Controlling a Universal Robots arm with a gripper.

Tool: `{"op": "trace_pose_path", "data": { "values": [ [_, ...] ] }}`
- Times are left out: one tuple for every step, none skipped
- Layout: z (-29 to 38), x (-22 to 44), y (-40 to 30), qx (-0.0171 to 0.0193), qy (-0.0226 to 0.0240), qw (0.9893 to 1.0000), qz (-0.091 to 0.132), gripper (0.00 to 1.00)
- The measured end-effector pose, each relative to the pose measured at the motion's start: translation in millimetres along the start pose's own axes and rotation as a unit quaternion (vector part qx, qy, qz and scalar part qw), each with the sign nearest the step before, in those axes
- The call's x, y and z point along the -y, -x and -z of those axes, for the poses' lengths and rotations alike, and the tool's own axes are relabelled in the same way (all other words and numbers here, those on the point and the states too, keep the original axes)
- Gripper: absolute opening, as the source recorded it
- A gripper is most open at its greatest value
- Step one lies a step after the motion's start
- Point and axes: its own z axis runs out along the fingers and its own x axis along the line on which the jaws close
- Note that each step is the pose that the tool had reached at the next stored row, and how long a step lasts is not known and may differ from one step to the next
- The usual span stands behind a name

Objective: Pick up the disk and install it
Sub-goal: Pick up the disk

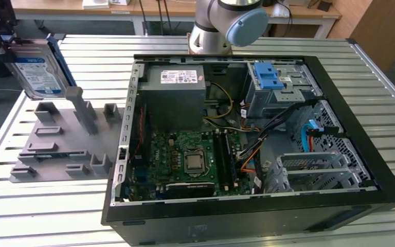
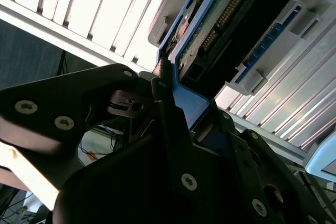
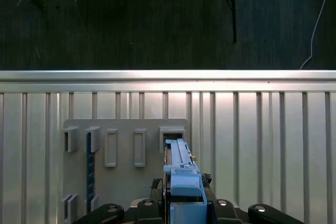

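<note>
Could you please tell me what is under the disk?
The grey fixture plate with its slot holders, on the slatted table. The spot directly beneath is covered by the disk and the gripper, so contact cannot be judged.

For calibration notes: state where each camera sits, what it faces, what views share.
Exterior view: off the arm, looking down at the open computer case; the arm shows.
First wrist view: on the wrist, looking past the end effector at the grey fixture.
Second wrist view: on the wrist, behind the end effector, facing the disk.
Shared: all three show the disk.
</note>
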Motion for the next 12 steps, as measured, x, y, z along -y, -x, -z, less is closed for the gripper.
{"op": "trace_pose_path", "data": {
  "values": [
    [1.0,0.0,0.0,0.0000,0.0000,1.0000,0.000,0.36],
    [2.1,0.0,0.0,0.0000,0.0000,1.0000,0.000,0.36],
    [3.1,0.0,0.1,0.0000,0.0000,1.0000,0.000,0.36],
    [4.2,0.0,0.1,0.0000,0.0000,1.0000,0.000,0.36],
    [5.3,0.0,0.1,0.0000,0.0000,1.0000,0.000,0.36],
    [6.3,-0.1,0.1,0.0000,0.0000,1.0000,0.000,0.36],
    [7.4,-0.1,0.1,0.0000,0.0000,1.0000,0.000,0.36],
    [8.4,-0.1,0.2,0.0000,0.0000,1.0000,0.000,0.36],
    [9.4,-0.1,0.2,0.0000,0.0000,1.0000,0.000,0.36],
    [10.4,-0.1,0.2,0.0000,0.0000,1.0000,0.000,0.36],
    [11.3,-0.1,0.2,0.0000,0.0000,1.0000,0.000,0.36],
    [12.1,-0.1,0.2,0.0000,0.0000,1.0000,0.000,0.36]
  ]
}}
